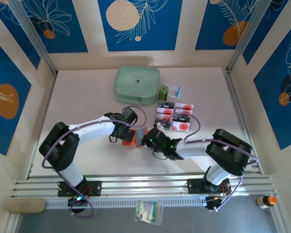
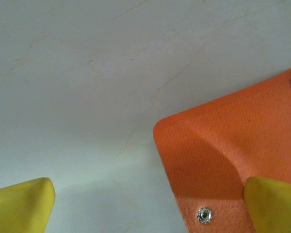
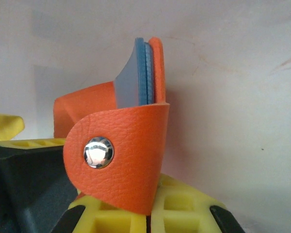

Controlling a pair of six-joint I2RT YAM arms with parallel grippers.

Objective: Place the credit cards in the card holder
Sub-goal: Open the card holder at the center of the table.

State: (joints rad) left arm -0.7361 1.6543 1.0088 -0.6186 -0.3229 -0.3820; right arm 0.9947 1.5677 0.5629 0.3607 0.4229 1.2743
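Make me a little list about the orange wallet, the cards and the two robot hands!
holder: orange-red folding wallet, propped partly open, grey-blue pockets showing
right gripper: shut on the wallet's snap tab
left gripper: open, one yellow fingertip over the wallet's edge
cards: pale cards with red circles, grouped on the white table beyond the wallet, none held
behind: mint-green zip case
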